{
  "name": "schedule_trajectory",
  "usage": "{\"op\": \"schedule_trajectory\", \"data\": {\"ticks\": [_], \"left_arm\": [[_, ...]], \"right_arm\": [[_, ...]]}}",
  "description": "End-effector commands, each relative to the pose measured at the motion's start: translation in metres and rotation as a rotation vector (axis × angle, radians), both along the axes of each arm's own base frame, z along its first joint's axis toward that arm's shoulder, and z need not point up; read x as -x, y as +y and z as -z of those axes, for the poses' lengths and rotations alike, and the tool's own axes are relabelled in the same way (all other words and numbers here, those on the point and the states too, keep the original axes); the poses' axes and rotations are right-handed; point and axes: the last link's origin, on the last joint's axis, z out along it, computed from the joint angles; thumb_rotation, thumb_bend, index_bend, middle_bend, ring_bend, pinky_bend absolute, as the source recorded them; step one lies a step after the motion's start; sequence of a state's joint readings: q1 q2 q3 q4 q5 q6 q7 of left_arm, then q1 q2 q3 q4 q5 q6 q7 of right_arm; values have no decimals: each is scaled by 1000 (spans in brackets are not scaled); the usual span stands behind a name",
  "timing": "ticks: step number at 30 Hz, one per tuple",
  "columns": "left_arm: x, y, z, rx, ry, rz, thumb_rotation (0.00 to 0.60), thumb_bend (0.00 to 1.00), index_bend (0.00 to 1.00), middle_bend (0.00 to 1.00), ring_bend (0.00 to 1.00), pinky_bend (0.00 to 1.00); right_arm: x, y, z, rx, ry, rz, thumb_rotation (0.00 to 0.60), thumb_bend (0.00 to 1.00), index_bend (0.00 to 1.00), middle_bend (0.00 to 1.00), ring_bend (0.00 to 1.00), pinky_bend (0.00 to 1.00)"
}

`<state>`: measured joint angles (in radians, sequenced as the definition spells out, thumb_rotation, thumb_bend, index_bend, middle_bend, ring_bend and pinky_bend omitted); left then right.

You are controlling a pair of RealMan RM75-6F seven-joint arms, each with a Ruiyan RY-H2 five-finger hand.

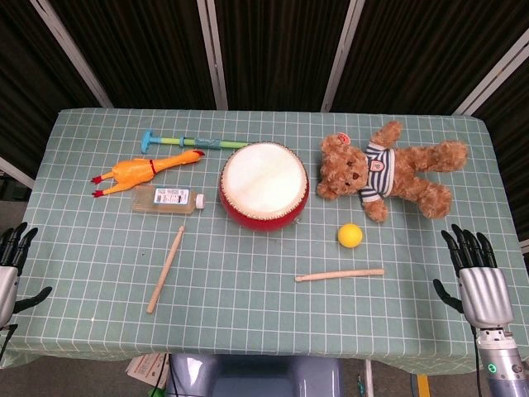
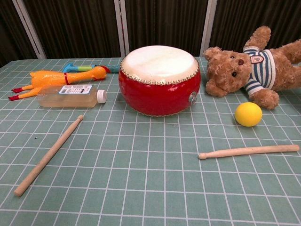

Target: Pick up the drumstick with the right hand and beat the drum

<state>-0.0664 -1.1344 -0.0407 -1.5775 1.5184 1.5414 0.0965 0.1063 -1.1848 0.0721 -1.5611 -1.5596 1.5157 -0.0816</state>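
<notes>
A red drum [image 1: 264, 186] [image 2: 160, 79] with a white skin stands mid-table. One wooden drumstick [image 1: 340, 275] [image 2: 248, 151] lies flat in front of it to the right. A second drumstick [image 1: 166, 269] [image 2: 48, 155] lies slanted to the front left. My right hand [image 1: 475, 277] hovers at the table's right edge with fingers spread, holding nothing, well to the right of the nearer stick. At the left edge hovers my left hand [image 1: 12, 263], also holding nothing. Neither hand shows in the chest view.
A teddy bear [image 1: 388, 169] [image 2: 254, 66] lies right of the drum, a yellow ball [image 1: 350, 236] [image 2: 248, 114] in front of it. Left of the drum are a rubber chicken [image 1: 145, 171] [image 2: 59, 78], a clear bottle [image 1: 169, 199] [image 2: 70, 96] and a teal toy [image 1: 186, 141].
</notes>
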Motion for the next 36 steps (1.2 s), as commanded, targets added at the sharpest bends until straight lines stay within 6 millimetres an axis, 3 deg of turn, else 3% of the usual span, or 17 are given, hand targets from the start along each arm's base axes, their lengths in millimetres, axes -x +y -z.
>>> {"op": "schedule_trajectory", "data": {"ticks": [1,17,19,22,23,24,26,30,36], "left_arm": [[0,0,0,0,0,0,600,0,0,0,0,27],[0,0,1,7,1,-13,600,0,0,0,0,27],[1,0,1,7,0,-15,600,0,0,0,0,27],[0,0,0,5,-4,-15,600,0,0,0,0,27],[0,-1,1,5,-3,-14,600,0,0,0,0,27],[0,-1,1,6,-1,-13,600,0,0,0,0,27],[0,-1,1,7,-2,-13,600,0,0,0,0,27],[-1,-1,1,6,-3,-13,600,0,0,0,0,27],[0,-1,1,8,-7,-15,600,0,0,0,0,27]], "right_arm": [[0,0,0,-3,1,2,600,321,0,0,0,46],[-1,1,3,-42,5,19,600,322,0,0,0,46],[-3,-1,3,-43,1,15,600,321,0,28,39,75],[-7,-6,4,-32,-1,1,600,321,4,319,356,350],[-9,-9,4,-27,-1,-2,600,322,27,487,528,501],[-10,-12,5,-27,-2,-4,600,322,74,638,679,631],[-12,-18,9,-41,-3,3,600,322,173,822,851,779],[-20,-34,24,-98,20,18,600,322,326,987,993,907],[-37,-51,51,-153,55,11,600,356,449,1000,1000,938]]}}
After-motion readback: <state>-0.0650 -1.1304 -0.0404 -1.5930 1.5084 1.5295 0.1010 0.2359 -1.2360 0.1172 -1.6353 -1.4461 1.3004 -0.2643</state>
